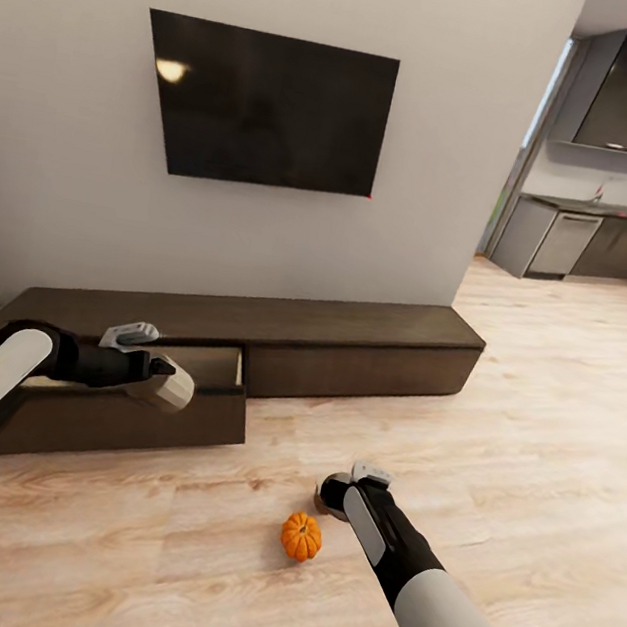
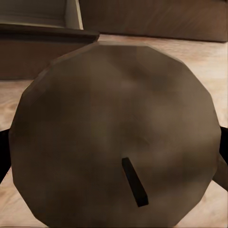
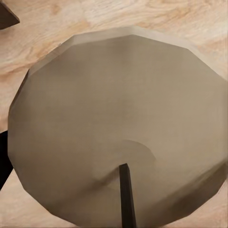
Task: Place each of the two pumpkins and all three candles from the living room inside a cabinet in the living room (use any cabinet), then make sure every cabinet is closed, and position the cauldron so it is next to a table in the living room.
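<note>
Beige-grey stubby candle [image 2: 116, 133] held in left gripper [image 1: 163, 381], jaws closed on it — over the floor in front of the open drawer of the long dark brown cabinet [image 1: 349, 345]. Orange ribbed pumpkin [image 1: 301, 536] on the wood floor [image 1: 541, 410]. Right gripper [image 1: 334, 491] clamps a second candle [image 3: 118, 128] just beside it.

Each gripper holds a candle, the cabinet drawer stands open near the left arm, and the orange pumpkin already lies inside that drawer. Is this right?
Not quite. The pumpkin lies on the wooden floor beside the right arm, not in the drawer; the head view shows it. The rest holds.
</note>
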